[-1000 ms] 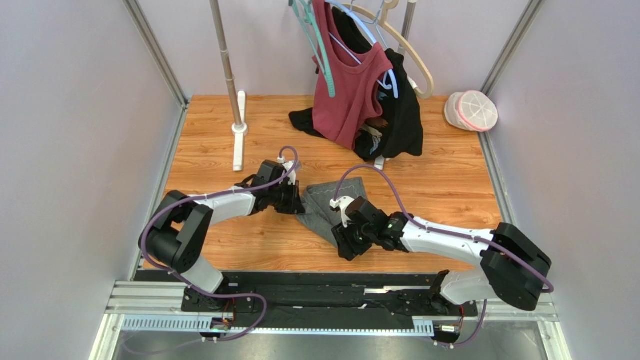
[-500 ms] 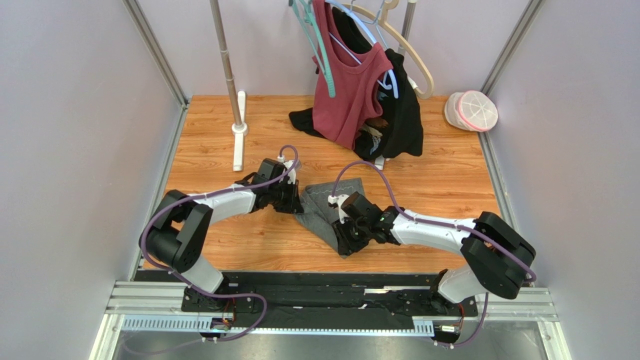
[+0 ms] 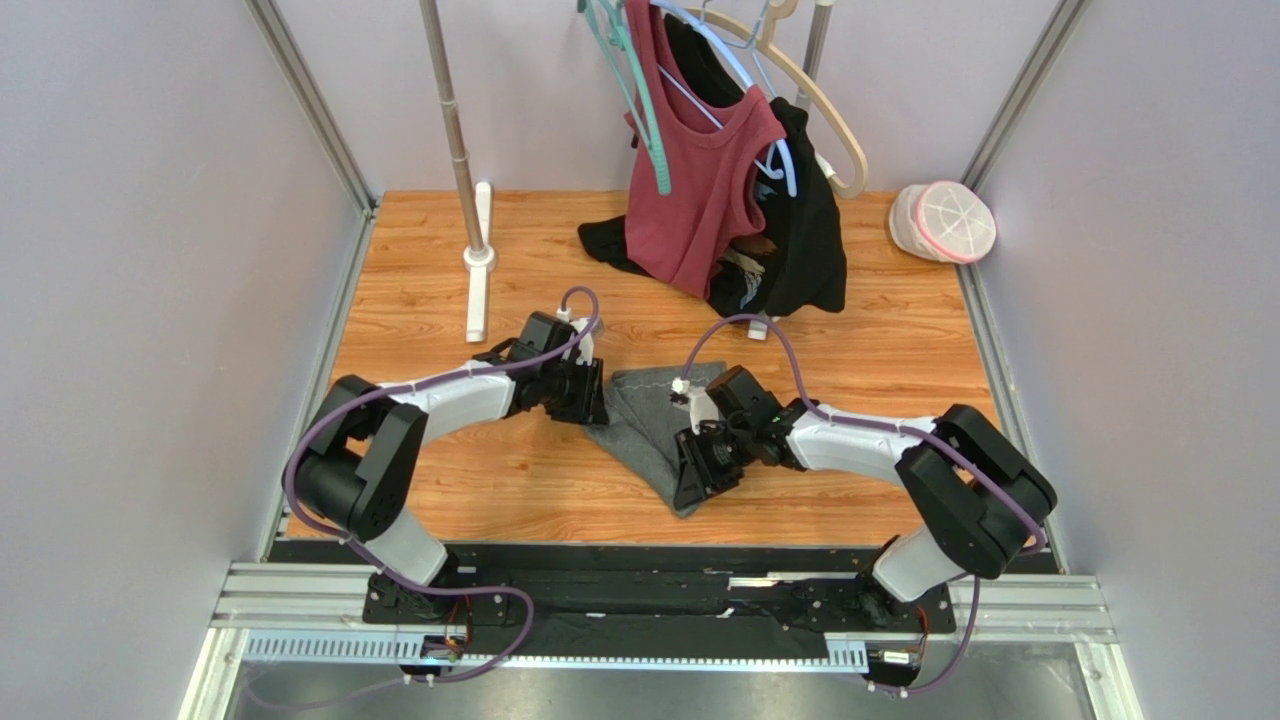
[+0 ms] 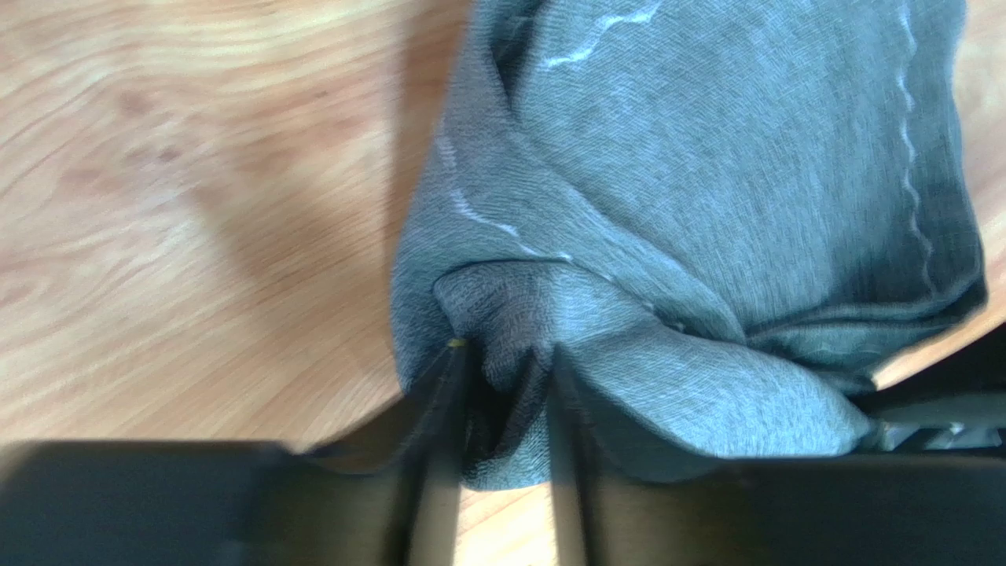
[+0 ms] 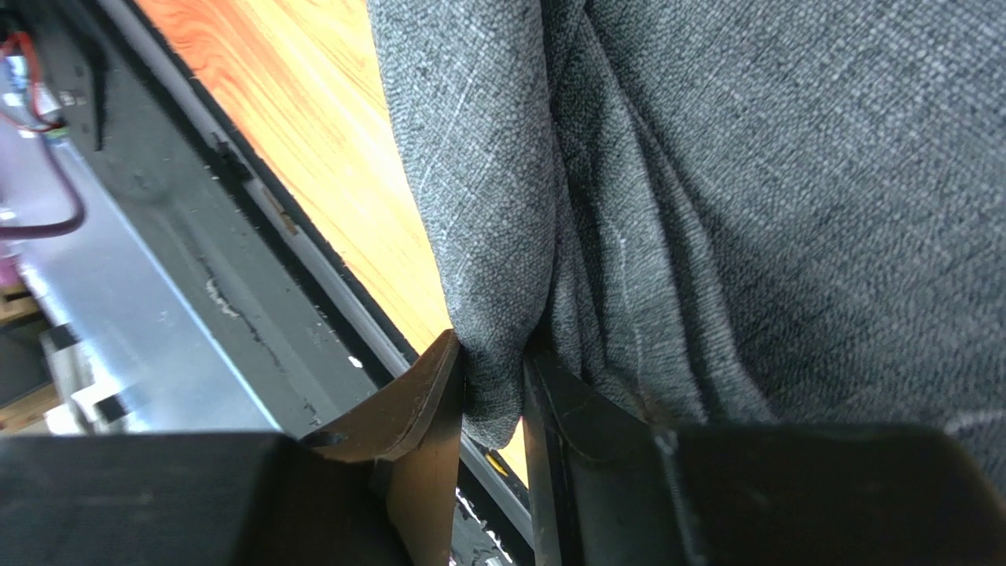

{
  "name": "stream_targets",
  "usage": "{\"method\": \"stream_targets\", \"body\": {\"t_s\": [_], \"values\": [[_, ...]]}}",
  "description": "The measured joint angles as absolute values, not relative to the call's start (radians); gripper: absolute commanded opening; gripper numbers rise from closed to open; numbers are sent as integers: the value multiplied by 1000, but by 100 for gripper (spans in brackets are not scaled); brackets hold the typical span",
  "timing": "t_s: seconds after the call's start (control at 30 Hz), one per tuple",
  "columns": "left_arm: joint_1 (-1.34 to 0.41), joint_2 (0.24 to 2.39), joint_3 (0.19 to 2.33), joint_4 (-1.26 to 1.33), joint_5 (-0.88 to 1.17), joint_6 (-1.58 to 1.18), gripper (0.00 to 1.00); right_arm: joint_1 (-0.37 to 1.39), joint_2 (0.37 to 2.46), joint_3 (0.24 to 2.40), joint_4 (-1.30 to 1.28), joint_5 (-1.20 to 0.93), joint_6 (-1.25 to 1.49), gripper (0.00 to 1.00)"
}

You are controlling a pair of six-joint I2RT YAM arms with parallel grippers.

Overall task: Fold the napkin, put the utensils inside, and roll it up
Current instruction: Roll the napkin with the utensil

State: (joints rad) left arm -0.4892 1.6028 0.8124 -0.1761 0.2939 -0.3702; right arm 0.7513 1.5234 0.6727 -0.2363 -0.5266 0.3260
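Wood-grain tabletop (image 3: 887, 375) runs between pale walls. At its far edge we see a maroon top (image 3: 699, 180) on a hanger, with a black garment (image 3: 812, 225) draped just behind it. A white-based pole (image 3: 478, 255) stands to the left of the maroon top, and a pink-and-white cap (image 3: 944, 221) lies to its right.

Straight toward the arm bases from the maroon top, the napkin (image 3: 646, 420) lies bunched on the tabletop, creased and partly doubled over rather than flat.

The left pincer (image 4: 496, 366) is on the near side of the maroon top and a little to its left. Its jaws are drawn narrow and nip a gathered fold of the grey cloth, and wavy light stitching shows just beyond them.

The right pincer (image 5: 490, 366) is nearer the bases again, almost directly below the maroon top in the overhead view. Its jaws are also narrow, pinching a hanging edge of the napkin. Bare wood and the black base rail show beside that edge.
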Motion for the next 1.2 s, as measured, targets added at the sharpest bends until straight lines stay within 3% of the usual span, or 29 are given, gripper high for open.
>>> {"method": "stream_targets", "body": {"t_s": [0.17, 0.47, 0.93, 1.07, 1.1, 1.2], "values": [[-480, 1562, 811, -196, 246, -369, 66, 701, 1551, 651, -187, -620, 330, 28], [-461, 1415, 712, -91, 204, -377, 67, 624, 1623, 628, -106, -781, 350, 28], [-461, 1491, 666, 140, 281, -403, 61, 566, 1696, 622, -51, -904, 373, 29], [-461, 1573, 667, 175, 308, -407, 51, 562, 1701, 625, -53, -911, 374, 32], [-461, 1591, 668, 180, 316, -410, 39, 562, 1701, 626, -55, -911, 375, 34], [-460, 1615, 693, 181, 331, -415, 21, 562, 1700, 631, -64, -912, 378, 40]]}}
